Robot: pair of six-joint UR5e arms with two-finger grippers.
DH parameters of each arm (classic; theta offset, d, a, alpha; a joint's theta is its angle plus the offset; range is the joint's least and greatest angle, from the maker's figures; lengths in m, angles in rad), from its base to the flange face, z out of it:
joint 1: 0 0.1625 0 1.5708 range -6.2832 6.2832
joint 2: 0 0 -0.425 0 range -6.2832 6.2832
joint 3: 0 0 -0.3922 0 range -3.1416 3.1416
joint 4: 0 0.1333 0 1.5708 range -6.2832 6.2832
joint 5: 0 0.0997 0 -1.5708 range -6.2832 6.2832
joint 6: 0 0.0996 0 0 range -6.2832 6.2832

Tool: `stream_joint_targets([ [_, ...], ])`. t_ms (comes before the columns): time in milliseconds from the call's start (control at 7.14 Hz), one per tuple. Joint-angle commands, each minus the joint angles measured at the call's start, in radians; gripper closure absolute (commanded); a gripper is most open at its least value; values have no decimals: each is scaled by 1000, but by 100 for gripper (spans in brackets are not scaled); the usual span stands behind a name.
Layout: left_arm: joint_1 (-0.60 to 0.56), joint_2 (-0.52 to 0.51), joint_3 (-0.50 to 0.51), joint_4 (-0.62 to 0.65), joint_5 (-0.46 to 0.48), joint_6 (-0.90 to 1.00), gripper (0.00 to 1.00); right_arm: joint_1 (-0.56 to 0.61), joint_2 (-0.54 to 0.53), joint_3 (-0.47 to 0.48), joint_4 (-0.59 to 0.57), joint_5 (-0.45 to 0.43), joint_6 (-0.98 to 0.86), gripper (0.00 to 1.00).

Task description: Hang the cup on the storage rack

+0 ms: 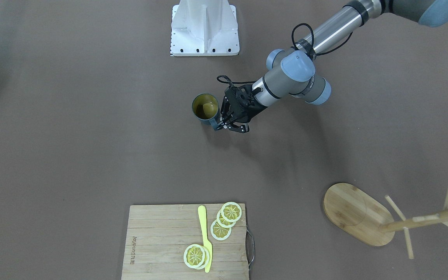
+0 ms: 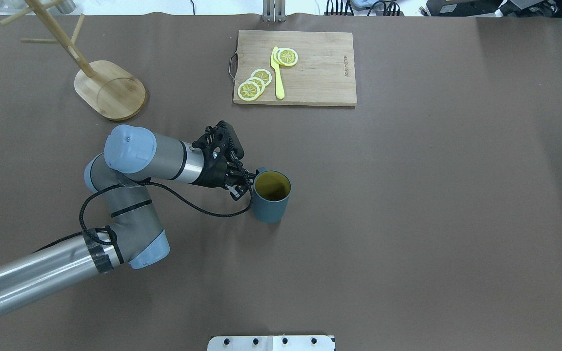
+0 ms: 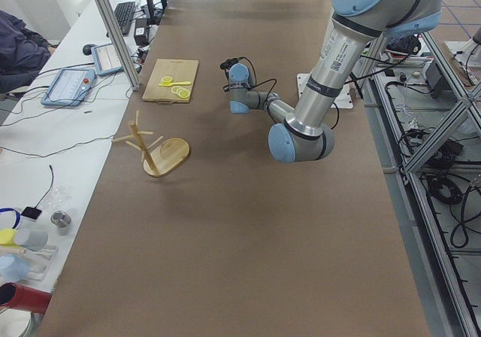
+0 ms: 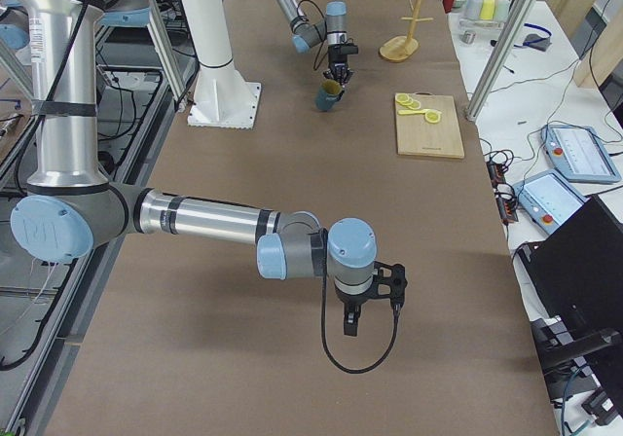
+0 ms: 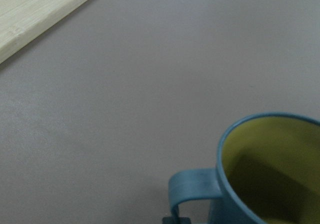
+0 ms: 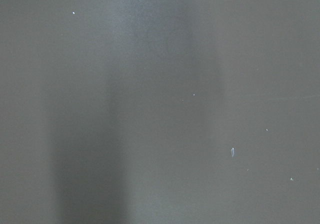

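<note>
The cup (image 2: 271, 195), slate-blue with a yellow-olive inside, stands upright near the table's middle (image 1: 205, 109). My left gripper (image 2: 248, 181) reaches in at a slant from above and is at the cup's handle (image 5: 192, 191). One dark fingertip (image 5: 175, 219) touches the handle's lower end, and the gripper looks shut on the handle. The storage rack (image 2: 110, 90) is a bamboo mug tree on an oval base. It stands at the far left corner, well away from the cup (image 1: 354, 214). My right gripper (image 4: 350, 321) shows only in the exterior right view, low over bare table; I cannot tell its state.
A wooden cutting board (image 2: 320, 73) with lemon slices and a yellow knife (image 2: 277, 73) lies at the far middle of the table. The robot's white base (image 1: 204, 29) stands at the near edge. Brown table surrounds the cup on its other sides.
</note>
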Motion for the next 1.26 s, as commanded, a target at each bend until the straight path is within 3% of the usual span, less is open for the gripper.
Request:
stream_joint_targets([
  [0,-32,-1,-7,-22,1,-139,100,0,-1,-1,0,-2,-2,0],
  [560,-104,104,-7,-201,2,-599,100,0,-1,-4,2,0,-2,0],
  [1121,-207,128,-6,-353,-24,-1125,100,2,-5,-2,17,2,-2,0],
])
